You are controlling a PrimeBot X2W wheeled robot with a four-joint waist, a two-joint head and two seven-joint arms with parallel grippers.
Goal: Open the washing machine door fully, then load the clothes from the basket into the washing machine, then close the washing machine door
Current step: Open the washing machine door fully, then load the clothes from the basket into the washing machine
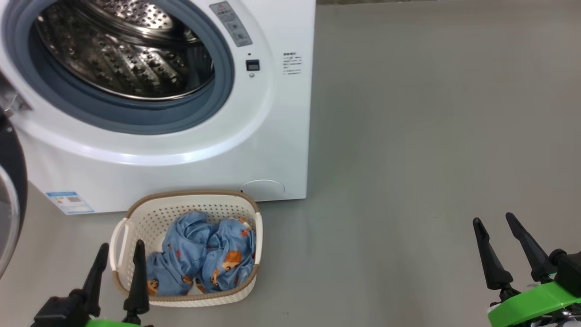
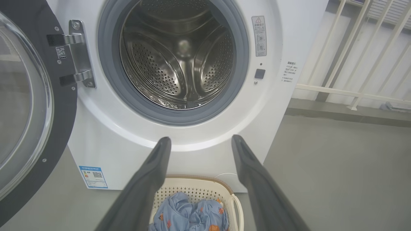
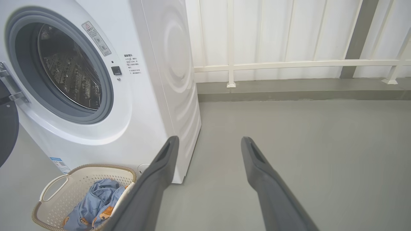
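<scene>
The white washing machine (image 1: 181, 154) stands with its steel drum (image 1: 122, 50) exposed. Its black-rimmed door (image 2: 29, 106) hangs swung open at the left, a sliver of it at the head view's edge (image 1: 11, 200). On the floor before the machine sits the cream basket (image 1: 136, 227) holding the light blue printed clothes (image 1: 204, 259). My left gripper (image 1: 120, 256) is open, just at the basket's near left corner, nothing between its fingers. Far off to the right over bare floor, my right gripper (image 1: 497, 222) is open and holds nothing.
Grey floor (image 1: 408, 159) stretches to the right of the machine. A white railing (image 3: 289, 62) and pale wall panels run behind it, with a low grey ledge (image 3: 305, 91) at their foot.
</scene>
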